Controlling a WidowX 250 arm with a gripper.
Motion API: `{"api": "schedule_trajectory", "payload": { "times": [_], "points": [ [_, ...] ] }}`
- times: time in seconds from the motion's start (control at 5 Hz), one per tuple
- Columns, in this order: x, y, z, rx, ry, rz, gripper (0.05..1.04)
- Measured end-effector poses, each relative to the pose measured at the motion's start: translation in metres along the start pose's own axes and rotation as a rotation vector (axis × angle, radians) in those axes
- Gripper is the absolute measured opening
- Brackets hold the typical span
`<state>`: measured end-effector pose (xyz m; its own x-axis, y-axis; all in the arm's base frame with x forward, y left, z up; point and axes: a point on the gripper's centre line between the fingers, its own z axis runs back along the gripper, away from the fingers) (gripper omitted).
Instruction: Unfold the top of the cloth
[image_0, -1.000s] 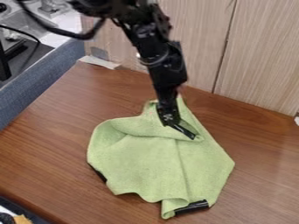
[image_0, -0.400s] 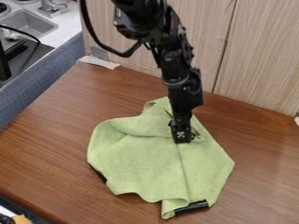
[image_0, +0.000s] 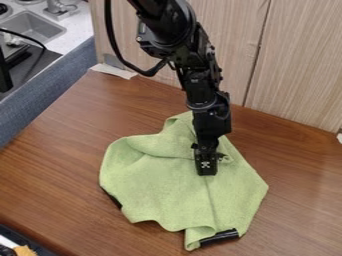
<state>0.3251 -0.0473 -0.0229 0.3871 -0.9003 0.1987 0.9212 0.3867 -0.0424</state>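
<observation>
The gripper (image_0: 206, 167) hangs over the upper middle of the green cloth (image_0: 163, 185), just right of a folded band of fabric. The cloth lies spread unevenly on the brown table, its top edge folded over and its upper tip behind the arm. A small crumpled bit of cloth shows beside the gripper on its right. Whether the gripper touches the cloth cannot be told. Black patches show at the cloth's lower left edge and bottom right corner.
A wood-grain panel (image_0: 294, 65) stands along the back of the brown table (image_0: 60, 165). At the left is a blue-grey divider (image_0: 40, 95) with a sink (image_0: 33, 26) beyond it. Tape (image_0: 112, 71) lies at the table's back left corner.
The gripper has moved down the view from the fold and turned from a slant to nearly straight down. The cloth looks unchanged.
</observation>
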Motion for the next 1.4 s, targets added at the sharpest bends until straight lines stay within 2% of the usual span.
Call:
{"api": "schedule_trajectory", "payload": {
  "times": [0.4,0.6,0.8,1.0,1.2,1.4],
  "points": [
    [0.0,0.002,0.0,0.012,-0.003,0.002,0.373],
    [0.0,0.002,0.0,0.009,-0.002,0.006,0.181],
    [0.0,0.0,0.0,0.001,-0.004,0.011,0.094],
    [0.002,-0.003,0.008,0.001,-0.016,0.006,0.085],
    [0.006,0.001,0.028,0.039,-0.048,0.008,0.085],
    [-0.005,0.012,0.054,0.098,-0.075,0.058,0.085]
  ]
}}
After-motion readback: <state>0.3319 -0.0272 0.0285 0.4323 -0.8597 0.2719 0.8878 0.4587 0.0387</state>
